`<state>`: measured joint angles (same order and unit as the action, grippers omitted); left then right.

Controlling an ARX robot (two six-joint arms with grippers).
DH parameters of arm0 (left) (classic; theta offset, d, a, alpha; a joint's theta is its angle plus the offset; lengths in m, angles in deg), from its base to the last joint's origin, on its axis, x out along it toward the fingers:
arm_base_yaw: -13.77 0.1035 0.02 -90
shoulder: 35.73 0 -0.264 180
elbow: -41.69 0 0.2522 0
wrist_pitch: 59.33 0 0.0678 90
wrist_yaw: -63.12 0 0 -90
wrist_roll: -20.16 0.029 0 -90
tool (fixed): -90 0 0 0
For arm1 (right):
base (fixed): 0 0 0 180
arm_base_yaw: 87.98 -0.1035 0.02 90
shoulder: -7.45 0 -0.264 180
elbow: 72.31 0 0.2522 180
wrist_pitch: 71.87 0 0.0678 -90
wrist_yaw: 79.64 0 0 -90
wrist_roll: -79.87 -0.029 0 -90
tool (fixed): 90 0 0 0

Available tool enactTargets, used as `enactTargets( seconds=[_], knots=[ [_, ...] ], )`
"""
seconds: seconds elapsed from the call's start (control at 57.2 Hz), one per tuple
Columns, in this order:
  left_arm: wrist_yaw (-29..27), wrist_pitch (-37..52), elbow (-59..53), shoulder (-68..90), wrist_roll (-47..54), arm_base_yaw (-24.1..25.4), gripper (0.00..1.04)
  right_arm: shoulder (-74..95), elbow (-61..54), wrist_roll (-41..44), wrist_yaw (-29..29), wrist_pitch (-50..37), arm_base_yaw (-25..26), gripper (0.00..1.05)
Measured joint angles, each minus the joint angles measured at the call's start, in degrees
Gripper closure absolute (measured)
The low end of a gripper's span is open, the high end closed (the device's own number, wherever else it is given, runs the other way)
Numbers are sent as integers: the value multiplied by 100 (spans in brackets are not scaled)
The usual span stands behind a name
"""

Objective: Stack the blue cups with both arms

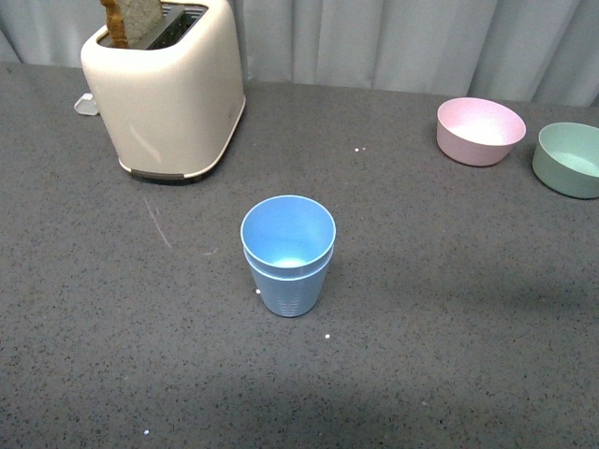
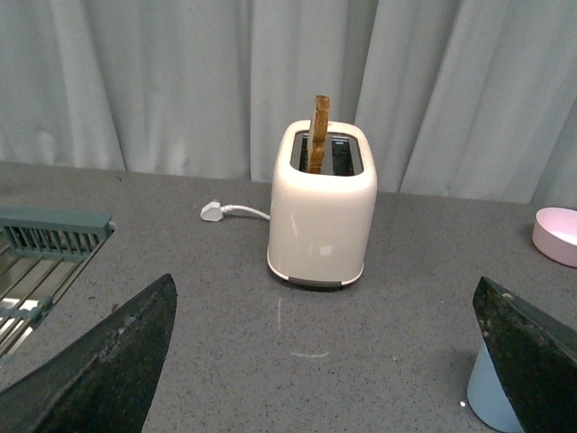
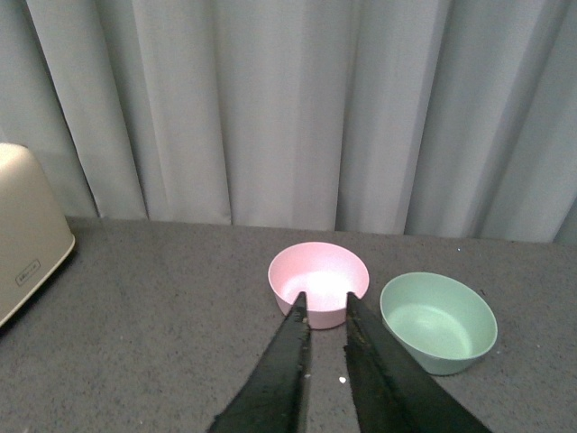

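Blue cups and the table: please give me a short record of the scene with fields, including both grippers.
blue cups: nested one inside the other, upright, near the table's middle
toaster: cream, far left, a slice of toast sticking up from a slot
pink bowl: far right, empty
green bowl: right of the pink bowl
left gripper: open wide, holding nothing
right gripper: fingers nearly together, holding nothing
task state: cups already stacked

mock kitchen setup. dark speckled countertop (image 1: 449, 309), cream toaster (image 1: 168, 94) with a bread slice (image 1: 131, 19) in its slot, unplugged cord (image 2: 230, 211), green dish rack (image 2: 50, 239) at one end. pale grey curtain (image 3: 270, 108) as backdrop rather than a wall.
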<state>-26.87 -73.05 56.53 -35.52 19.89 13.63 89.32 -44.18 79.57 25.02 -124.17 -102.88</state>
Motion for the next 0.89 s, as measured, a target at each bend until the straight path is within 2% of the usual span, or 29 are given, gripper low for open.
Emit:
enactTargets(
  seconds=[0.035, 0.052, 0.262, 0.524, 0.577, 0.629, 0.892],
  knots=[
    [-2, 0, 0, 0, 0, 0, 7, -240, -173, 9, -116, 76, 109, 103],
    [-2, 0, 0, 0, 0, 0, 7, -348, -232, 35, -157, 109, 149, 104],
    [-2, 0, 0, 0, 0, 0, 7, -1810, -922, 28, -649, 866, 675, 104],
    [-2, 0, 0, 0, 0, 0, 7, -3049, -1228, 28, -977, 1775, 966, 104],
    [-2, 0, 0, 0, 0, 0, 7, -3401, -1292, 31, -1388, 2072, 1285, 104],
    [-2, 0, 0, 0, 2, 0, 7, -3727, -1340, 26, -1410, 2345, 1443, 104],
    [-2, 0, 0, 0, 0, 0, 7, -4811, -1414, 26, -1456, 3296, 1475, 104]
  ],
)
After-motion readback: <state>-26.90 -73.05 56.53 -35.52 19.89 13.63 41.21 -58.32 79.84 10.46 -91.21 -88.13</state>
